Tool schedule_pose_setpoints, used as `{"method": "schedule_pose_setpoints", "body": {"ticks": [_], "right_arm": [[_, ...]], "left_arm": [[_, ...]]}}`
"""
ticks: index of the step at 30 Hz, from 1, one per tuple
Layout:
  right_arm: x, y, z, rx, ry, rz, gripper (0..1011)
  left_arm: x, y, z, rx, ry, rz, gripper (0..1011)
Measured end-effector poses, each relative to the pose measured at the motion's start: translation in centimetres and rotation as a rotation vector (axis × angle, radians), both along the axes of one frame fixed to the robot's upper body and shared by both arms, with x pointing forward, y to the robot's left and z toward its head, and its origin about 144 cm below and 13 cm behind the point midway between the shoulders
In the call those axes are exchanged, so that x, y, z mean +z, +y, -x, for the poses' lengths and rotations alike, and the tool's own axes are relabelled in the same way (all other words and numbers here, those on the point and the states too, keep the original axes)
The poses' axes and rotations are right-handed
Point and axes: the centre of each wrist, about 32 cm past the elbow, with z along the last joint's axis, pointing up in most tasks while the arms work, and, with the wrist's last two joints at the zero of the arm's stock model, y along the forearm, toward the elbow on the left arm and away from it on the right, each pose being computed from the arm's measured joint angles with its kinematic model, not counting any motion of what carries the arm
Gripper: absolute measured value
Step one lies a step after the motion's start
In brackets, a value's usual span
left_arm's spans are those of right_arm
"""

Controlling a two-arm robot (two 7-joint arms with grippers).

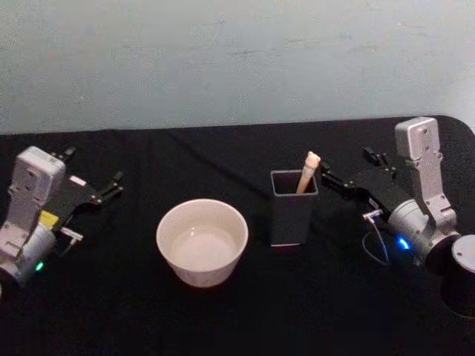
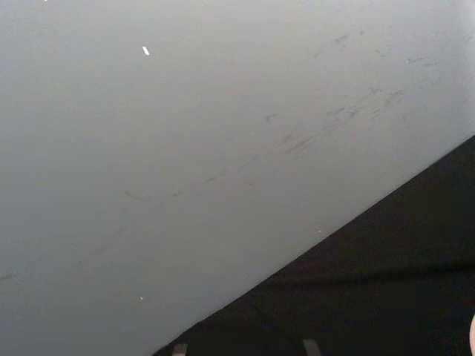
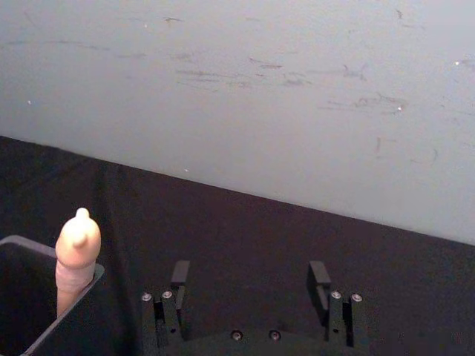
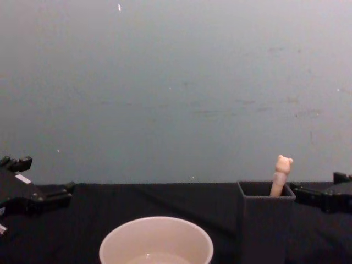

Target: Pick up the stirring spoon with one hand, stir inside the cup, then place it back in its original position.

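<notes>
open black table (image 1: 223, 319) lies between the right gripper (image 1: 332, 180) (fingers spread) and the dark grey holder (image 1: 293, 215) just beside it; the stirring spoon (image 1: 307, 172) pokes above its rim, air above unobstructed. the cup (image 1: 202, 241) stands near the holder's left.

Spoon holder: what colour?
Dark grey holder, square, with the spoon standing inside. Clearest in the head view.

Premises present as a robot test bench or laboratory setup, not a home or kitchen. A table (image 1: 223, 319) draped in plain black cloth stands against a bare pale grey-blue wall (image 4: 176, 82) marked with scuffs and scratches. No furnishings or domestic fittings appear. Two silver-grey robot arms, one at the left edge (image 1: 30, 215) and one at the right (image 1: 423, 193), flank the sparse staged surface.
</notes>
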Motion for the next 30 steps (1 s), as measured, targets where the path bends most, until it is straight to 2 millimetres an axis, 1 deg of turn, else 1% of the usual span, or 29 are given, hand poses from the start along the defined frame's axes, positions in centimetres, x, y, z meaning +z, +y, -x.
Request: {"method": "schedule_pose_setpoints", "body": {"ticks": [30], "right_arm": [[0.00, 0.00, 0.00, 0.000, 0.000, 0.000, 1000]], "left_arm": [[0.00, 0.00, 0.00, 0.000, 0.000, 0.000, 1001]]}}
